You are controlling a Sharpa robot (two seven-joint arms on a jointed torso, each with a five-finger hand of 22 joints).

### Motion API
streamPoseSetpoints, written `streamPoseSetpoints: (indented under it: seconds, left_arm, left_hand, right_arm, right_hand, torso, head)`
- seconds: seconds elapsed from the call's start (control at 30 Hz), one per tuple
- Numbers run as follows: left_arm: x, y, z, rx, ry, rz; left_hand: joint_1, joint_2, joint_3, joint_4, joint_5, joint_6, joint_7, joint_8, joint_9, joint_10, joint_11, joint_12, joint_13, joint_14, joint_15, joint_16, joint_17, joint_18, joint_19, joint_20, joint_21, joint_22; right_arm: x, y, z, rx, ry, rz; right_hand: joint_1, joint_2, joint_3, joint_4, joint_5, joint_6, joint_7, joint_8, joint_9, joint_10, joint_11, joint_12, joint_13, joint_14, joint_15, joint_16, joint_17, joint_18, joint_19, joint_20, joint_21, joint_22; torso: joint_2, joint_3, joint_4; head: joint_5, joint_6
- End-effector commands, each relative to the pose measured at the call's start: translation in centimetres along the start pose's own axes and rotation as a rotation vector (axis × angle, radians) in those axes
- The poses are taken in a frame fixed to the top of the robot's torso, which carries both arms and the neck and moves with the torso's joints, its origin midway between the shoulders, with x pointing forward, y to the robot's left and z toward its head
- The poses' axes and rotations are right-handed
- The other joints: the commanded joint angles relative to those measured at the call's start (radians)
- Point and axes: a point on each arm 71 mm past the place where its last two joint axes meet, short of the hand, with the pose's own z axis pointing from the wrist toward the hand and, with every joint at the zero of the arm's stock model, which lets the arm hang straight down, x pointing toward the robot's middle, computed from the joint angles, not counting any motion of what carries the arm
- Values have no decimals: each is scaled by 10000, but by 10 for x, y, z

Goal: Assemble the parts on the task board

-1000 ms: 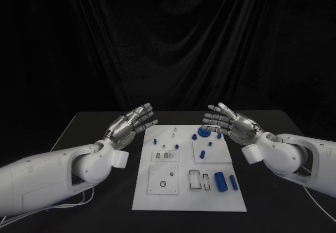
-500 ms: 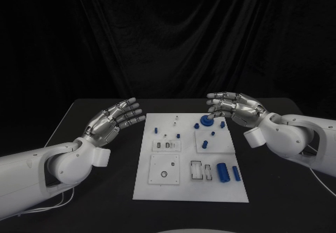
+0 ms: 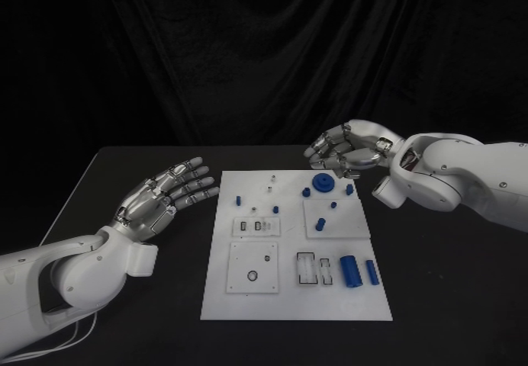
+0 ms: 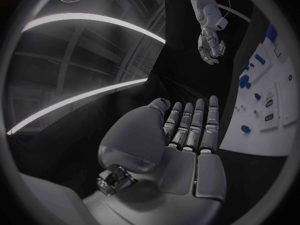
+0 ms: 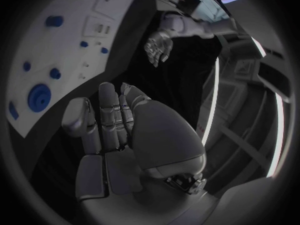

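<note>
My right hand (image 3: 350,151) hangs above the far end of the task board (image 3: 295,305), fingers curled in on nothing — placed there, I judge, to come down on the round blue part (image 3: 321,182) just below it, the biggest piece at that end. My left hand (image 3: 163,196) stays clear beside the board's left edge, palm sideways, fingers apart and empty, leaving the board free. The small blue pegs (image 3: 320,224) stand scattered over the far half, and the two blue cylinders (image 3: 358,271) lie near the right edge — all untouched.
</note>
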Motion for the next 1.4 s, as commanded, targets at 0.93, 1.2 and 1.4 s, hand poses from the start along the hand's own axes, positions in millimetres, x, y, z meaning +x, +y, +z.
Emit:
streamPoseSetpoints:
  seconds: [0.93, 1.2, 1.4]
  left_arm:
    - [0, -13, -2, 1280, 75, -18]
    - [0, -12, -1, 1248, 139, -68]
    - [-2, -11, 0, 1227, 148, -70]
  left_hand:
    - [-30, -53, 214, -38, 26, 179, 57, 81, 22, 103, 75, 44, 0, 91, 123, 102, 22, -146, -89, 33, 9, -7]
    - [-35, -47, 248, -48, 27, 201, 68, 86, 24, 109, 93, 43, -2, 98, 143, 114, 23, -161, -109, 39, 2, -11]
    - [-42, -37, 293, -59, 29, 205, 87, 85, 23, 122, 117, 45, -3, 106, 168, 131, 26, -179, -129, 45, -4, -15]
  right_arm:
    - [18, 8, 9, 691, -316, -10704]
    - [24, -2, 6, 569, -264, -10547]
    - [27, -6, 8, 237, -412, -10442]
  right_hand:
    - [-769, -1222, 1231, 828, -846, 659, -519, -2137, -65, 464, -98, -1959, -461, 1300, -347, 761, 1484, -410, 1084, -302, 760, 1768]
    - [-784, -1209, 1271, 840, -849, 754, -494, -2237, -43, 674, -112, -1999, -436, 1334, -353, 764, 1506, -421, 1116, -312, 775, 1825]
    - [-748, -1182, 1467, 854, -647, 1069, -488, -2341, 34, 1150, -142, -2093, -411, 1397, -359, 777, 1571, -446, 1187, -307, 810, 1953]
  torso:
    - [1066, -376, 392]
    - [1008, -378, 365]
    - [993, -378, 366]
  head:
    - [-691, 903]
    - [-737, 922]
    - [-725, 793]
